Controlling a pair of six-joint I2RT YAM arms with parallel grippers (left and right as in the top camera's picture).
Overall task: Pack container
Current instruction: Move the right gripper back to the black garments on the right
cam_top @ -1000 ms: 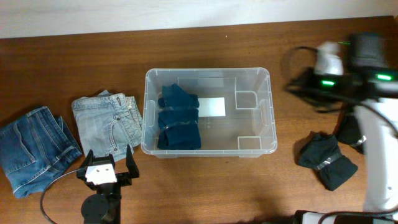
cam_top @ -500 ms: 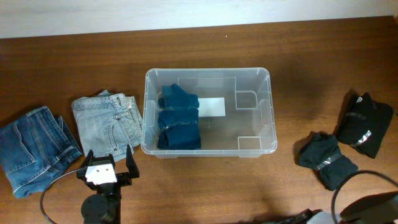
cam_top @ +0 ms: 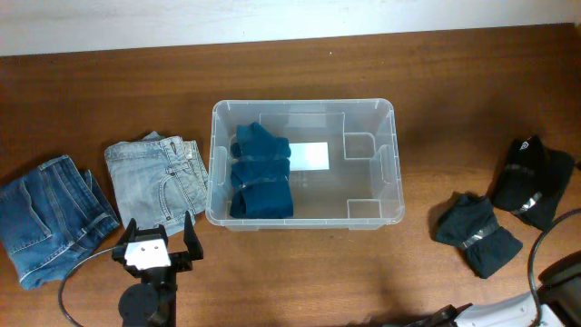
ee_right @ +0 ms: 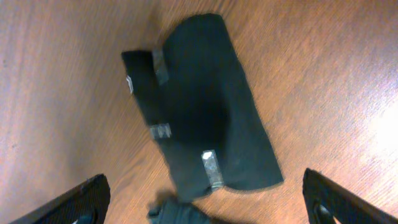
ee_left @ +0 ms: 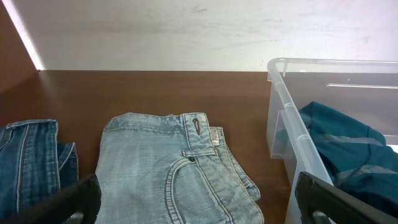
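The clear plastic container (cam_top: 392, 163) stands mid-table with a folded teal garment (cam_top: 261, 174) in its left half. In the left wrist view its corner (ee_left: 281, 102) rises to the right, with the teal garment (ee_left: 348, 149) inside. My left gripper (cam_top: 156, 234) is open near the front edge, just before the light blue jeans (cam_top: 154, 177); nothing lies between its fingers (ee_left: 74, 199). My right gripper (ee_right: 208, 205) is open wide above a black folded garment (ee_right: 202, 106) with grey tape strips. Only a bit of the right arm (cam_top: 558, 277) shows in the overhead view.
Dark blue jeans (cam_top: 50, 213) lie at the far left beside the light ones. Two black folded garments (cam_top: 534, 180) (cam_top: 477, 234) lie on the wood right of the container. A white wall runs along the table's far edge.
The right arm has pulled back from over the right side of the table to the bottom right corner, and its jaws have opened wide. The far-right black garment is now uncovered. The left arm stayed still.
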